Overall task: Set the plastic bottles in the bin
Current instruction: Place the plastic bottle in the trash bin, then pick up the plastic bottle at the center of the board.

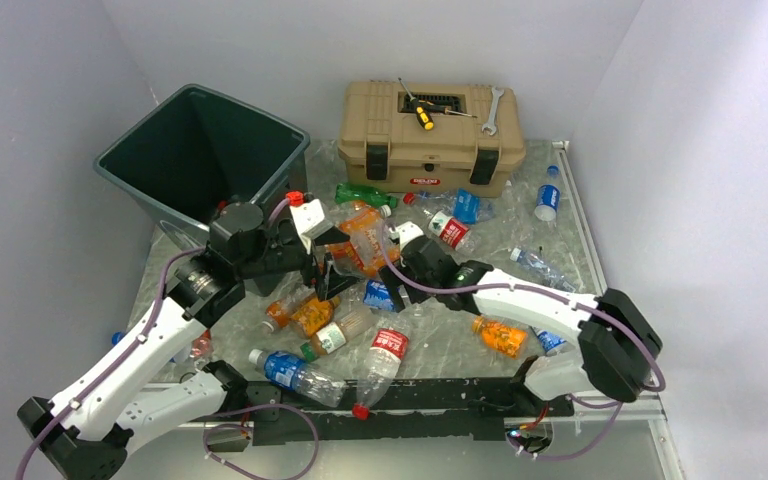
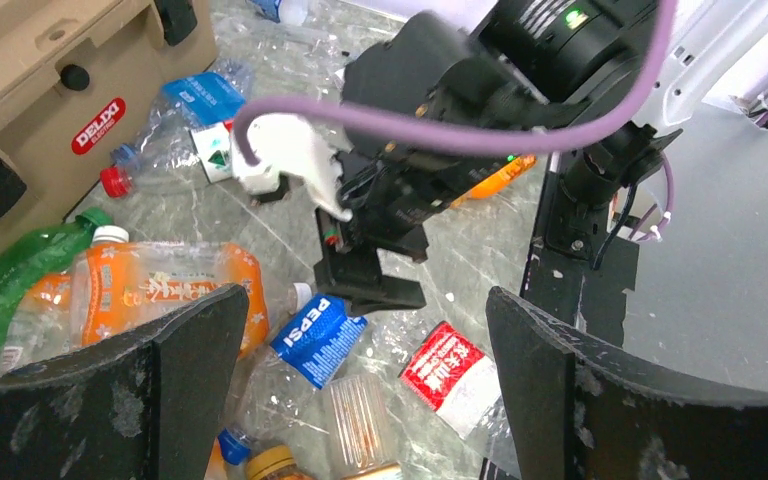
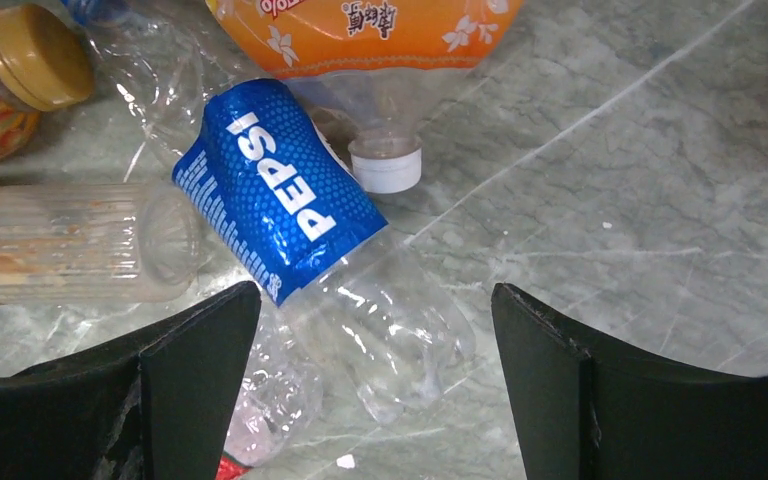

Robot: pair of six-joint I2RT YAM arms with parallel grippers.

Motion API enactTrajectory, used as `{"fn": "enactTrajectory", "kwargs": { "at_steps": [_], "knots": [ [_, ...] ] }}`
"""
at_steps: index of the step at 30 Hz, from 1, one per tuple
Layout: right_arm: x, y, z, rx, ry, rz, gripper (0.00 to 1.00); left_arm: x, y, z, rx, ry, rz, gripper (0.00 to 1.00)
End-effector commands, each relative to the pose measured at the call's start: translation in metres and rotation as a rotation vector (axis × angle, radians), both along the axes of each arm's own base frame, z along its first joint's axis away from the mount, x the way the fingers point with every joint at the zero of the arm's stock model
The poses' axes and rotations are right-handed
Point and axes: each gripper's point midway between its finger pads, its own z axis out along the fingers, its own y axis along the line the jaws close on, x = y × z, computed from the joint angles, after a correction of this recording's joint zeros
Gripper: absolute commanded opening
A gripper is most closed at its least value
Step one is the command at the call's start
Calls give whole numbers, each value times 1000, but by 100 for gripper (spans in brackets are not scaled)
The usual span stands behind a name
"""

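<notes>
Over the tabletop [image 3: 610, 200], right tool [image 3: 375, 300] and left tool [image 2: 365, 300] stand released, the right above 1 Pepsi bottle [image 3: 280, 205]. Next, presumably: lower, clench, carry to bin [image 1: 190, 150].

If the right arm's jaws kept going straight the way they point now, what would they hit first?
Most likely the crushed Pepsi bottle, lying on the table directly ahead between the open jaws; depth is hard to judge.
</notes>
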Motion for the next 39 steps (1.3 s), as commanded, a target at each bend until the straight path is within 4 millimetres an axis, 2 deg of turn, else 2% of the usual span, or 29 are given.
{"fn": "enactTrajectory", "kwargs": {
  "at_steps": [1,7,12,16,21,25,27,30,33,39],
  "knots": [
    [5,11,-5,-48,22,57,89,-8,-4,12,-44,-38,-47,95],
    [-3,14,-28,-52,83,80,87,-9,-6,11,-41,-32,-54,95],
    [-11,10,-45,-51,113,75,80,-6,-7,7,-33,-25,-47,95],
    [-18,5,-50,-53,129,78,77,-5,-8,5,-28,-17,-47,95],
    [-30,3,-51,-50,154,90,81,-3,-10,1,-20,-6,-49,95],
    [-30,2,-55,-39,154,66,69,-1,-10,-1,-16,-5,-42,95],
    [-30,2,-56,-35,154,54,60,1,-10,-3,-10,-2,-27,95],
    [-26,3,-43,-8,124,35,50,7,-9,-7,1,-4,8,94],
    [-25,2,-21,26,84,30,47,14,-5,-8,7,-17,61,93],
    [-32,-3,45,105,1,59,46,24,3,4,-47,-27,161,93]
  ]
}}
